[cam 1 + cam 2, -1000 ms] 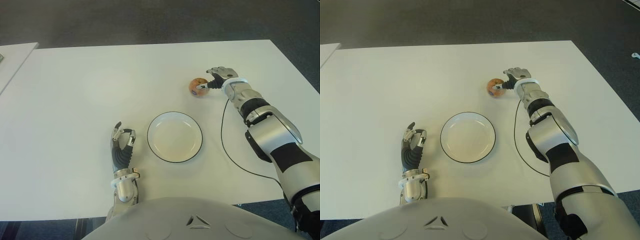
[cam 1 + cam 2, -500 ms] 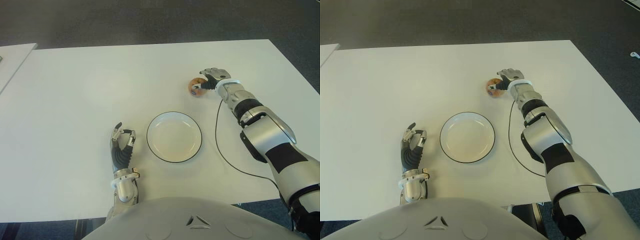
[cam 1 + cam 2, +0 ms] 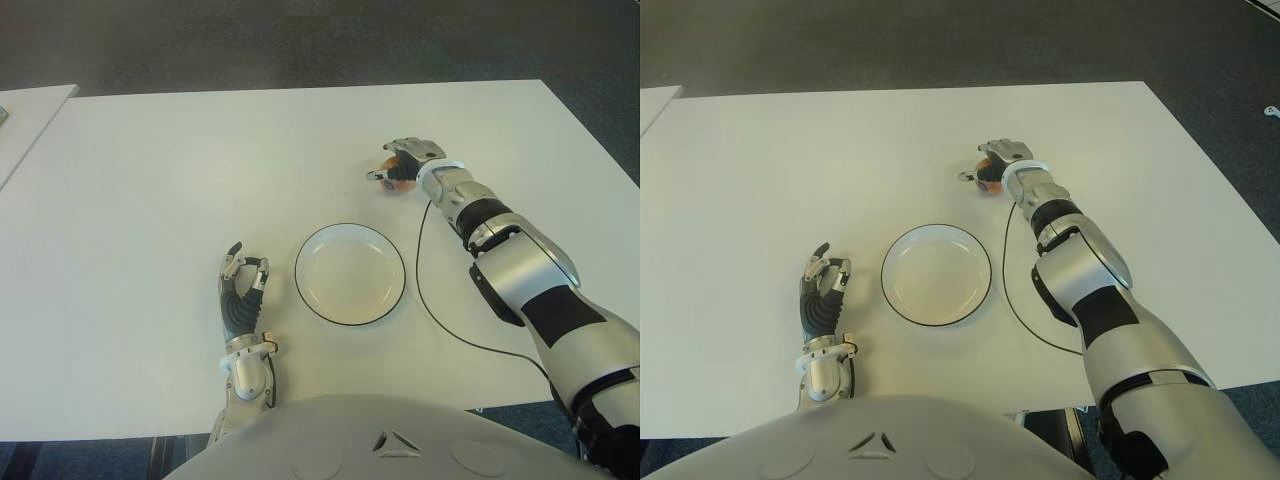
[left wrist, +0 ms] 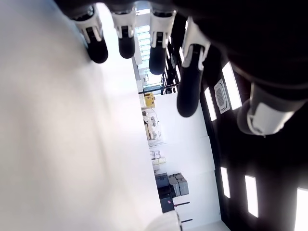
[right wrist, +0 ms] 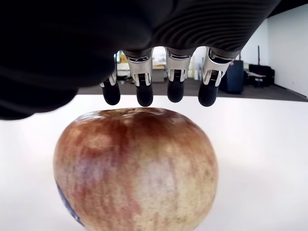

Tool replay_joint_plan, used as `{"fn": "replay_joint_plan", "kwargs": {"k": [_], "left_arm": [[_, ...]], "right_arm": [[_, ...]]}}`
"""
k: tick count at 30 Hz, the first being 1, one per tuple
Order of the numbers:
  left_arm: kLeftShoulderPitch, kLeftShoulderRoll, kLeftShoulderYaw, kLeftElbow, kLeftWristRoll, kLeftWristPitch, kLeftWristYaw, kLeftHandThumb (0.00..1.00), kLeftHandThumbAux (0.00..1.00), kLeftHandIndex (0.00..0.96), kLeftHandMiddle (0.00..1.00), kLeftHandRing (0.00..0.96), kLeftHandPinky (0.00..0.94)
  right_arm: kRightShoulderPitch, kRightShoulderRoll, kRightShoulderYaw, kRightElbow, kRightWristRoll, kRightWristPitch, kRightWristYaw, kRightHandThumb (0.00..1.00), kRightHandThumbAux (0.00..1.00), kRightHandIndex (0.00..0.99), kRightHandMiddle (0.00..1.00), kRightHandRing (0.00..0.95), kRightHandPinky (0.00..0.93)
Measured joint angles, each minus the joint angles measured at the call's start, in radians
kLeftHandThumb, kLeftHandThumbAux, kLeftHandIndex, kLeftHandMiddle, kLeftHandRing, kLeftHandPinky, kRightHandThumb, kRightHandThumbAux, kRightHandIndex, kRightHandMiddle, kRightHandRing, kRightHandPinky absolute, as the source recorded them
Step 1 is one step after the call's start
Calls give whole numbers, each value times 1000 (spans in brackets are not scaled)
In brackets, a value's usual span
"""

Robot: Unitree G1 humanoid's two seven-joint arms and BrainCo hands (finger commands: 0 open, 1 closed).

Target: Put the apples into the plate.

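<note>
One red-and-yellow apple (image 5: 137,168) with a blue sticker sits on the white table (image 3: 150,180), beyond the plate and a little to its right. My right hand (image 3: 402,160) hovers over the apple (image 3: 399,181), palm down. Its fingertips (image 5: 144,96) reach past the top of the fruit without closing on it. The white plate (image 3: 350,225) with a dark rim lies near the table's front and holds nothing. My left hand (image 3: 243,283) shows just left of the plate, fingers relaxed and holding nothing.
A thin black cable (image 3: 420,270) runs from my right wrist in a loop across the table to the right of the plate. A second white table's corner (image 3: 25,110) shows at the far left. Dark carpet lies beyond the table.
My right hand has slid left from beside the apple to over its top, the fingers now spread past it. The apple, plate and left hand have stayed put.
</note>
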Motion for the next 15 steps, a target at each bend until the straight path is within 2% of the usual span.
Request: {"fn": "replay_joint_plan", "kwargs": {"k": [5, 15], "left_arm": [[-10, 2, 2, 11, -4, -7, 0, 0, 498, 449, 128, 36, 0], [-24, 5, 4, 23, -16, -16, 0, 0, 489, 469, 135, 37, 0]], "right_arm": [[0, 9, -1, 0, 6, -6, 0, 135, 188, 0, 0, 0, 0], [0, 28, -1, -1, 17, -15, 10, 132, 182, 0, 0, 0, 0]]}}
